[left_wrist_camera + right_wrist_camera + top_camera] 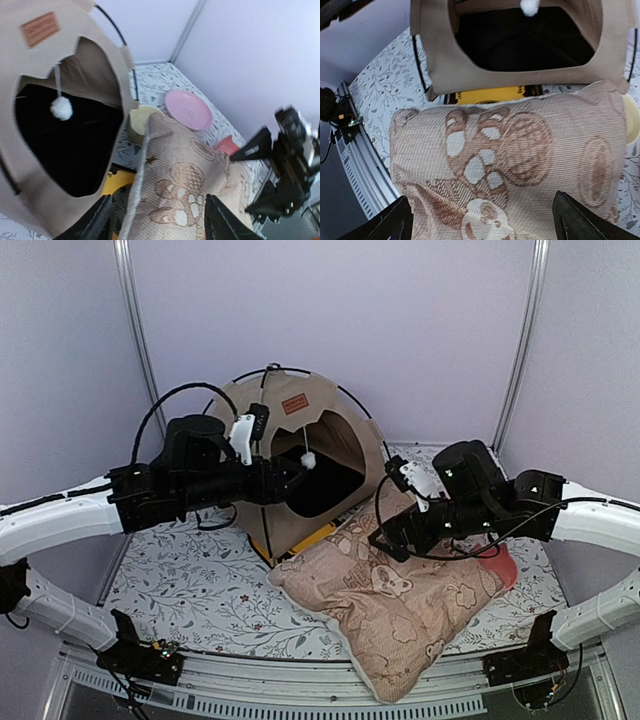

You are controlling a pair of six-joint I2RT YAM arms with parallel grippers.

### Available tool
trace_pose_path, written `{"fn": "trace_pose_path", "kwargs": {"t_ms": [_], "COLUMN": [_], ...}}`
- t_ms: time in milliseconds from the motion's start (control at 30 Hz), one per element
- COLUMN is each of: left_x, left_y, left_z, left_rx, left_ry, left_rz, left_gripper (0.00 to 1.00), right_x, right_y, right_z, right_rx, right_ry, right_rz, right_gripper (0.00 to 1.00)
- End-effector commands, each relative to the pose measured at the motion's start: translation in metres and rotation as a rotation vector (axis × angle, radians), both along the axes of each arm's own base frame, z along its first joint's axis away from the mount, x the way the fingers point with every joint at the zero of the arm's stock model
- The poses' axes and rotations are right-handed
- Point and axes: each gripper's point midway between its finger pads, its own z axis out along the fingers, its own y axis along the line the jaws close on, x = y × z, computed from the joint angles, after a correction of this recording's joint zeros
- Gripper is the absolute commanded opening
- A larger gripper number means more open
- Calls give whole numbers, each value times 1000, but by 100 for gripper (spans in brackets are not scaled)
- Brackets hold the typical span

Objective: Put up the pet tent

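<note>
The pet tent (318, 430) stands upright at the back of the table, tan fabric on crossed black poles (355, 405), with a brown label (294, 403) above its dark doorway and a white pompom (308, 460) hanging in the opening. My left gripper (296, 472) hovers open just in front of the doorway, nothing between its fingers (100, 220). In the left wrist view the tent (50, 65) fills the left side. My right gripper (386, 538) is open above the cushion's far edge, right of the tent (440, 65).
A pinkish bear-patterned cushion (400, 600) lies in front of the tent, partly over a yellow tray (315, 537). Behind it are a pink plate (189, 110), a pale yellow bowl (140, 122) and a red cup (227, 145). Purple walls enclose the table.
</note>
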Motion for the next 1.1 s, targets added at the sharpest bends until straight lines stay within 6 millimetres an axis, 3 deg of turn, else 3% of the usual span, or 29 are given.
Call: {"fn": "trace_pose_path", "kwargs": {"t_ms": [0, 67, 167, 500, 800, 1067], "left_x": [21, 23, 28, 46, 59, 73], "left_y": [70, 88, 98, 92, 87, 87], "left_z": [-8, -14, -29, -51, -74, -85], "left_rx": [-39, -60, -55, -26, 29, 42], "left_ry": [38, 55, 83, 125, 152, 151], "left_rz": [319, 384, 418, 396, 386, 391], "left_gripper": [65, 67, 68, 68, 69, 70], "right_x": [-34, -47, -54, -49, -45, -51], "right_y": [30, 41, 56, 96, 112, 111], "right_z": [-23, -32, -42, -73, -115, -146], "right_rx": [53, 56, 36, -67, -177, -236], "right_ry": [90, 98, 62, -81, -68, -10], "right_rz": [79, 90, 69, 12, 35, 47], "right_gripper": [99, 99, 100, 99, 99, 99]}}
